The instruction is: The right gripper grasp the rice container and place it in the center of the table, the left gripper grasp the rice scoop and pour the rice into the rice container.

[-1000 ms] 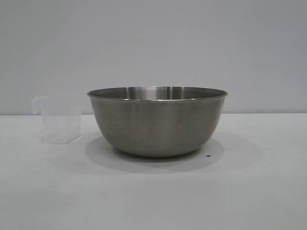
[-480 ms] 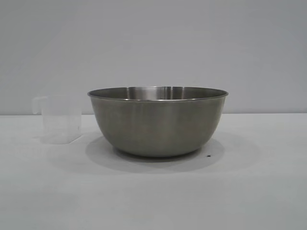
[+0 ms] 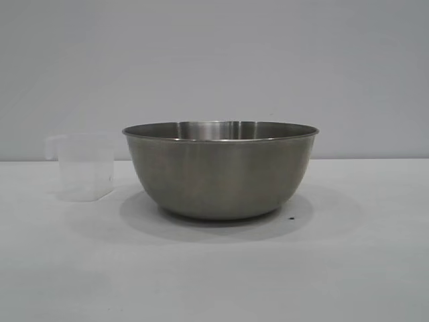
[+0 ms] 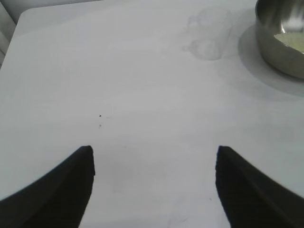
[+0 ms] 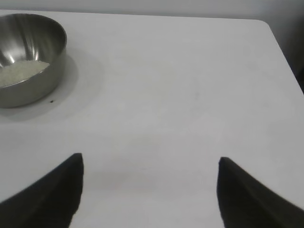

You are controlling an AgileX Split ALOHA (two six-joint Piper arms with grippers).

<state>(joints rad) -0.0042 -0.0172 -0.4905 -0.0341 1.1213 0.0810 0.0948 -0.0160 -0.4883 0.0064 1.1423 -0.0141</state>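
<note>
The rice container (image 3: 220,171), a wide steel bowl, stands on the white table (image 3: 214,268) in the middle of the exterior view. White rice (image 5: 21,73) lies in its bottom; the rice (image 4: 292,42) also shows in the left wrist view. The rice scoop (image 3: 84,166), a clear plastic cup, stands upright just left of the bowl and looks empty. My left gripper (image 4: 154,152) hangs open over bare table, well back from the rice scoop (image 4: 210,33). My right gripper (image 5: 150,159) is open too, far from the rice container (image 5: 28,57). Neither gripper shows in the exterior view.
A small dark speck (image 3: 291,218) lies on the table by the bowl's right base. A plain grey wall (image 3: 214,60) stands behind the table. The table's rounded corner (image 5: 263,23) and edge show in the right wrist view.
</note>
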